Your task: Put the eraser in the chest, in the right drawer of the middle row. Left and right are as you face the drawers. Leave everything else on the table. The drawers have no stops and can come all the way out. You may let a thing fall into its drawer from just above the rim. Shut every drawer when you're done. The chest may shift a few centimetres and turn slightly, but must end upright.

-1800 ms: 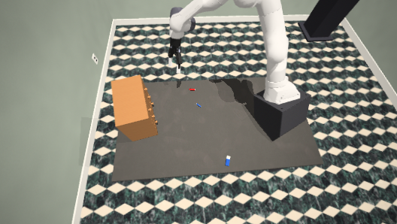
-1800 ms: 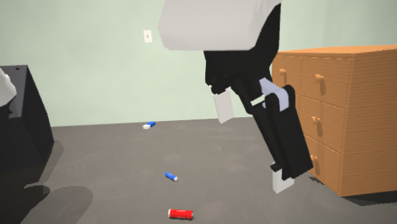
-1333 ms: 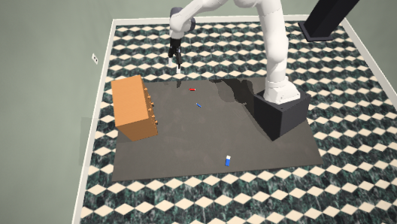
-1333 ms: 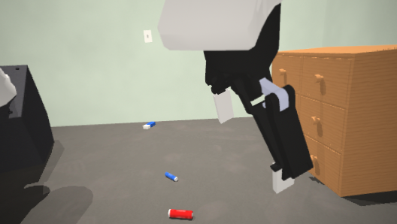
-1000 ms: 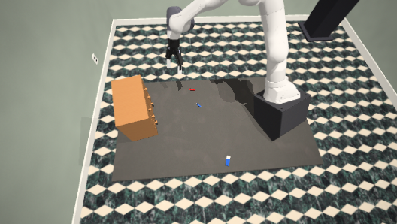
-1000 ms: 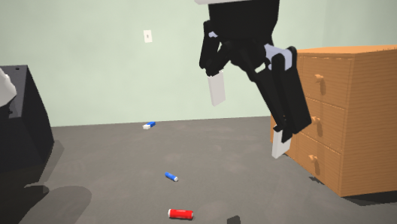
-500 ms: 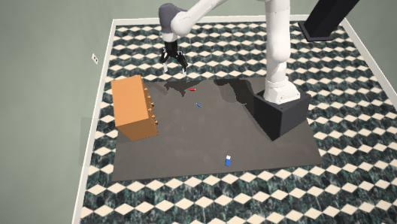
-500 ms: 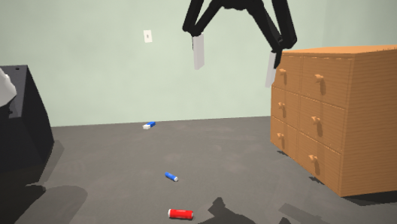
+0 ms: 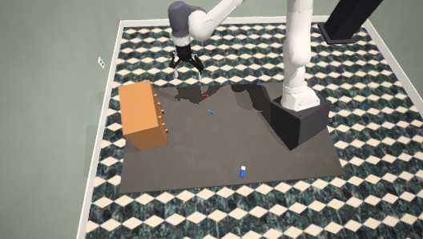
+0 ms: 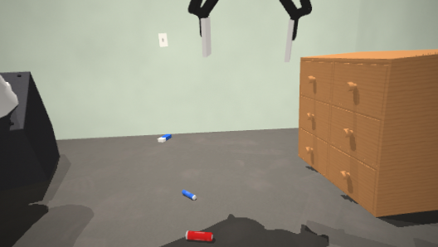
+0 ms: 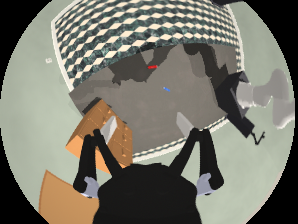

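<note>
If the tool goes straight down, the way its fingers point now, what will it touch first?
Probably the grey table top near its far edge, beside the chest. The open, empty tool hangs high above that spot, and nothing shows under it. The red cylinder lies close by, but depth is uncertain.

Open tabletop [image 10: 257,166] before the chest [image 10: 408,137]

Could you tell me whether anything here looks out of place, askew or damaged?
Nothing stands out. The orange wooden chest stands upright with all six drawers shut. The blue-and-white eraser, small blue cylinder and red cylinder lie apart on the dark table. The end effector hangs open and empty.
</note>
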`<state>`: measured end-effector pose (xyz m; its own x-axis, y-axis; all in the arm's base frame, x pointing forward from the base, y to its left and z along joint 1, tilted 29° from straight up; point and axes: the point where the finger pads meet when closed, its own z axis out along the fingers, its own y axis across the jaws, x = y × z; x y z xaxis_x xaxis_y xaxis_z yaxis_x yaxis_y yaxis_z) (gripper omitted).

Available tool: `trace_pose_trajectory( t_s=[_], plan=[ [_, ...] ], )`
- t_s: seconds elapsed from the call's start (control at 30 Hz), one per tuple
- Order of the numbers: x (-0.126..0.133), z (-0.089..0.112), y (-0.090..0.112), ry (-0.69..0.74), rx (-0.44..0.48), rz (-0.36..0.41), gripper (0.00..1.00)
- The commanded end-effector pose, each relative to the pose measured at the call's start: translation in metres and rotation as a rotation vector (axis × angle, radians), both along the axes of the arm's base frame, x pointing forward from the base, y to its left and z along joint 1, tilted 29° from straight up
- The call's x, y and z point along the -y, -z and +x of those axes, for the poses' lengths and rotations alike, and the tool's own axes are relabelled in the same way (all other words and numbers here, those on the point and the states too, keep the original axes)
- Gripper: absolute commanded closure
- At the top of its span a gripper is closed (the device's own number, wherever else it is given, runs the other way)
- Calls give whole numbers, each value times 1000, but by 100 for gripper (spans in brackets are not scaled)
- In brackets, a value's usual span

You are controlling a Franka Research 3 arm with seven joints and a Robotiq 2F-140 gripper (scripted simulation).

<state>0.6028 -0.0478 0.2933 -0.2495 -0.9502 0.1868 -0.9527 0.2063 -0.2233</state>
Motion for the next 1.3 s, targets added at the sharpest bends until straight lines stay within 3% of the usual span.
trace_pose_trajectory(
  t_s=[0.0, 0.37, 0.67, 1.27],
  plan=[
    [-4, -8, -4, -54, -21, -59, 0],
    [-24, -19, -21, -169, -30, -183, 0],
    [-31, -23, -29, -212, -31, -233, 0],
    [-35, -26, -35, -240, -30, -267, 0]
  ],
)
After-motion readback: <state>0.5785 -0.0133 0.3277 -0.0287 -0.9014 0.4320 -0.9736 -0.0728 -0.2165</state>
